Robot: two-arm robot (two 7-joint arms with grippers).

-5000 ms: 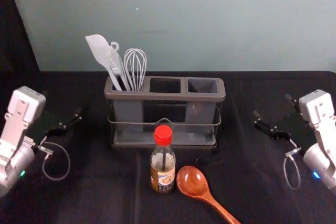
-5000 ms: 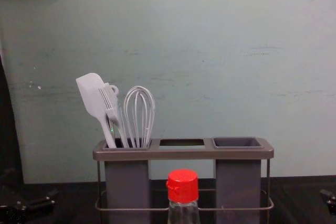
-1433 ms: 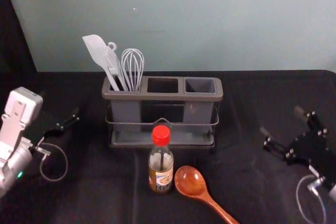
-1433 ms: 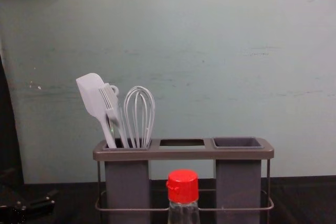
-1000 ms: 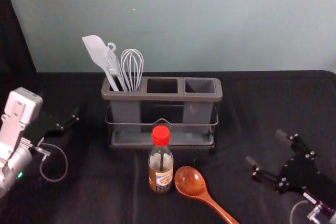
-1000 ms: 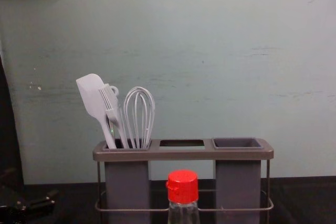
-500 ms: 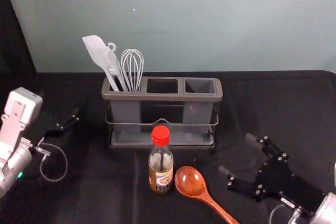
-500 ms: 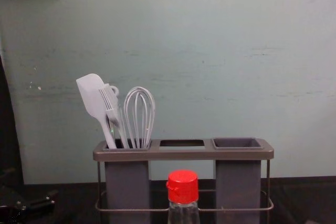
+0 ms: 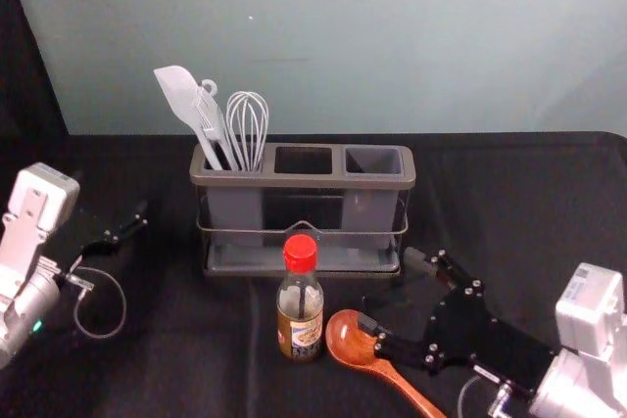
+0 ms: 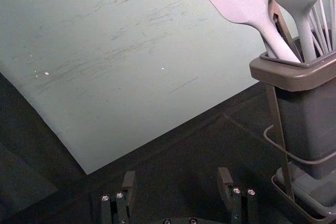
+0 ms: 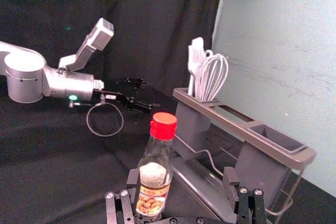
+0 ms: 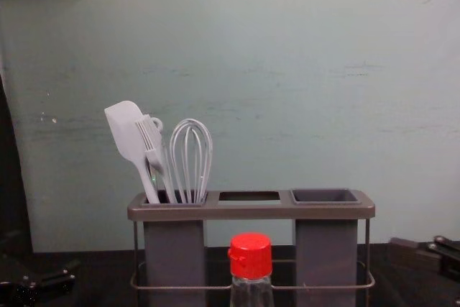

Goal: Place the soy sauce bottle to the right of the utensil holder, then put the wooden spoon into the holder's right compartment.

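The red-capped soy sauce bottle [image 9: 301, 301] stands upright in front of the utensil holder [image 9: 304, 180]. The wooden spoon [image 9: 355, 338] lies just right of it, handle toward the front. My right gripper [image 9: 392, 291] is open with nothing held, over the spoon's right side, its fingertips toward the bottle. In the right wrist view the bottle [image 11: 155, 171] stands beyond the open gripper [image 11: 181, 179], nearer one finger. My left gripper [image 9: 145, 217] is parked at the left; its own wrist view shows the gripper [image 10: 176, 179] open.
White utensils [image 9: 247, 129] fill the holder's left compartment; its right compartment [image 9: 373, 160] is empty. A wall [image 9: 441, 36] rises behind the black-covered table [image 9: 176, 359]. The right arm [image 9: 578, 379] reaches in from the front right.
My right gripper has swung from the right side inward to the left, closing in on the bottle and spoon. The bottle, spoon and holder stay put, and the left arm is still.
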